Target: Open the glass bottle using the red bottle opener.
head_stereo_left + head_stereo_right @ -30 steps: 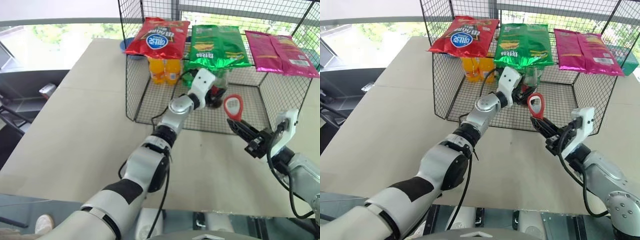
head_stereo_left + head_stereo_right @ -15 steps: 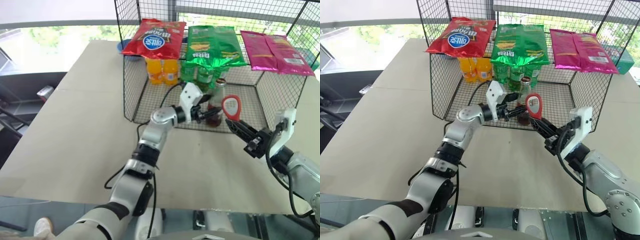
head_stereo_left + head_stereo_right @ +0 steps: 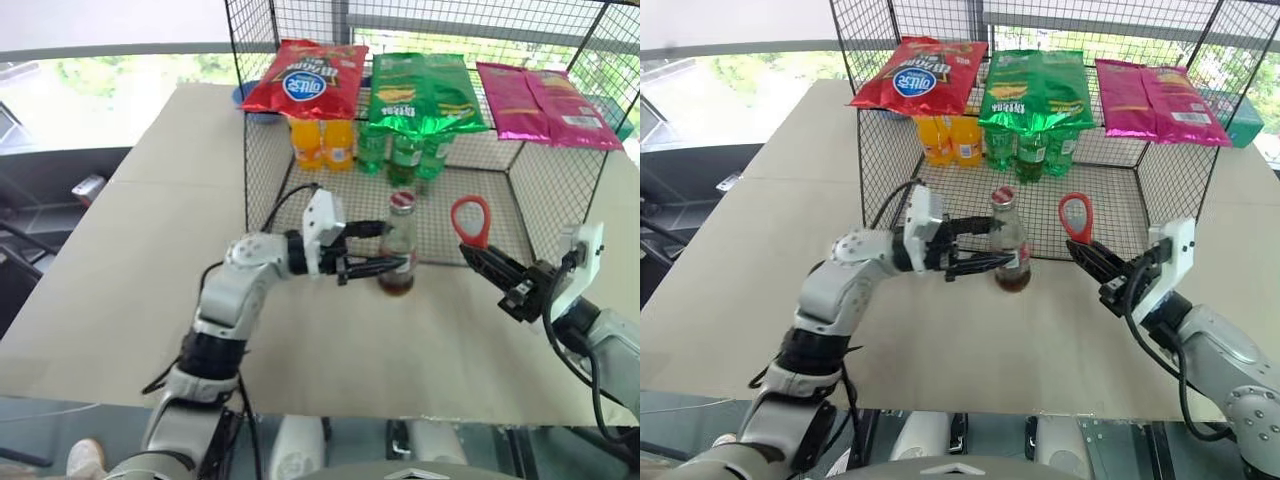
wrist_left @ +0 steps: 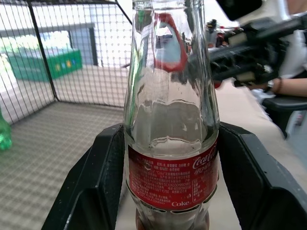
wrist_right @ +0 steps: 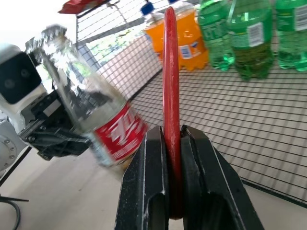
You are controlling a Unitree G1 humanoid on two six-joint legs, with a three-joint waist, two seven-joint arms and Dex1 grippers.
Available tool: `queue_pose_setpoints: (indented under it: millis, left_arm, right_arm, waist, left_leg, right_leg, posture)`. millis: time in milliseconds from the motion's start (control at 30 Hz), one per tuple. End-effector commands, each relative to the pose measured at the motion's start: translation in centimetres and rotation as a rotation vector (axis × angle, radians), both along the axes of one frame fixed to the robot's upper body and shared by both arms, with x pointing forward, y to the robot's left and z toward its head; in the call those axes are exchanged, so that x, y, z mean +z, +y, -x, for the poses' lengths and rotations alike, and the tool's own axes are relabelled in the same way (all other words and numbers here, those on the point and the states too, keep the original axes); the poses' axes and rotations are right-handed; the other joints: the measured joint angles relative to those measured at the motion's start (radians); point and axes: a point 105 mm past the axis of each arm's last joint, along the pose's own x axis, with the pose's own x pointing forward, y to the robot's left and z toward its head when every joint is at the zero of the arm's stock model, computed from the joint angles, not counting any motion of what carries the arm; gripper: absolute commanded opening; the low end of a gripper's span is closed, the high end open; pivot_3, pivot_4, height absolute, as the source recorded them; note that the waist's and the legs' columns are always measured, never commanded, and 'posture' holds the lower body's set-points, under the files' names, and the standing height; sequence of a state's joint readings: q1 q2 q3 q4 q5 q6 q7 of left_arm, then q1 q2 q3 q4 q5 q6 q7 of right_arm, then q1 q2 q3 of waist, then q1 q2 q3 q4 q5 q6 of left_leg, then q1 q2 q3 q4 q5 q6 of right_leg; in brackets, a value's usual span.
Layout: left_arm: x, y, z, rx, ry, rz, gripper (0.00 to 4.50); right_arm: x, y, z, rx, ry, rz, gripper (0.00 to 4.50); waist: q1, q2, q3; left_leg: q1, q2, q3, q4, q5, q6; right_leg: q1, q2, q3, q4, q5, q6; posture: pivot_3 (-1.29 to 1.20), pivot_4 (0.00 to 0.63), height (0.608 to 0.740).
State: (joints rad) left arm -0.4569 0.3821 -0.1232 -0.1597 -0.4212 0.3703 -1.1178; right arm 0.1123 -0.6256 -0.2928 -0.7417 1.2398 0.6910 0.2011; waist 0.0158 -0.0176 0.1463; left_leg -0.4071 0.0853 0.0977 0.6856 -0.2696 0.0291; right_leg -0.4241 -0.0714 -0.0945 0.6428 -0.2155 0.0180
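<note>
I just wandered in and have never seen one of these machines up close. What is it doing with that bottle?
The robot is getting ready to open a glass bottle. Its left claw grips the bottle around its body, holding it upright just in front of a wire cage stocked with drinks and snack bags. Its right claw is shut on the handle of a red bottle opener, loop end up, off to the bottle's side. The red cap is still on.

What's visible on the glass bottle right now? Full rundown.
The glass bottle is clear, with a rounded body, narrow neck, red Coca-Cola label band and dark liquid low inside. Its red crown cap is still on. It stands roughly upright just outside the wire cage's open front, gripped at the label between the left claw's black fingers.
</note>
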Motion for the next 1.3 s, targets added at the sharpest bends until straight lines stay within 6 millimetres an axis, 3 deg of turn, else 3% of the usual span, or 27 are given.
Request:
queue_pose_setpoints:
  millis: [33,300,367,467,1000,1167,1300]
  left_arm:
    - [0.6,0.9,1.4,-0.017,-0.036,0.015,2.31]
    - [-1.7,1.3,1.5,0.04,-0.006,-0.004,2.31]
    - [-2.1,1.2,1.5,0.034,-0.017,-0.013,3.38]
    - [-2.6,1.3,1.5,0.02,-0.029,-0.023,4.48]
    - [-2.5,0.9,1.8,-0.07,-0.052,-0.012,4.48]
    - [-2.4,0.3,1.6,-0.104,-0.045,-0.004,2.37]
    - [-2.3,0.2,1.6,-0.122,-0.048,-0.007,2.3]
  right_arm:
    - [1.6,0.4,0.8,0.028,-0.081,-0.001,0.0]
    - [1.2,1.0,0.6,0.056,-0.089,0.034,0.0]
    - [1.1,1.1,0.6,0.062,-0.092,0.044,0.0]
    - [0.9,1.3,0.6,0.074,-0.091,0.054,0.0]
    - [0.6,1.5,0.2,0.049,-0.13,0.123,0.0]
    - [0.7,1.5,-0.1,0.008,-0.228,0.28,0.0]
    - [0.7,1.8,0.0,-0.034,-0.338,0.464,0.0]
  waist:
    - [-0.001,0.0,0.0]
    - [0.0,0.0,0.0]
    - [-0.001,0.0,0.0]
    - [-0.001,0.0,0.0]
    - [-0.001,0.0,0.0]
    - [-0.001,0.0,0.0]
    - [-0.001,0.001,0.0]
  left_leg:
    - [0.001,0.0,0.0,0.0,0.0,0.0]
    - [0.006,0.0,0.0,-0.001,0.0,0.0]
    - [0.006,0.0,0.001,-0.001,0.0,0.0]
    - [0.007,0.0,0.001,-0.002,0.0,0.0]
    - [0.007,0.0,0.002,-0.002,0.0,0.0]
    - [0.007,0.0,0.002,-0.002,0.0,0.0]
    - [0.007,0.0,0.002,-0.002,0.0,0.0]
  right_leg:
    - [0.0,0.0,0.0,0.0,0.0,0.0]
    - [0.003,0.0,0.003,0.0,0.0,0.0]
    - [0.003,0.0,0.004,0.0,0.0,0.0]
    - [0.003,0.0,0.004,0.0,0.0,0.0]
    - [0.003,0.0,0.004,0.0,0.0,0.0]
    - [0.003,0.0,0.004,0.0,-0.002,0.002]
    - [0.003,0.0,0.004,0.0,-0.002,0.003]
  posture:
    - [0.0,0.15,0.74]
    - [0.0,0.15,0.74]
    - [0.0,0.15,0.74]
    - [0.0,0.15,0.74]
    - [0.0,0.15,0.74]
    - [0.0,0.15,0.74]
    - [0.0,0.15,0.74]
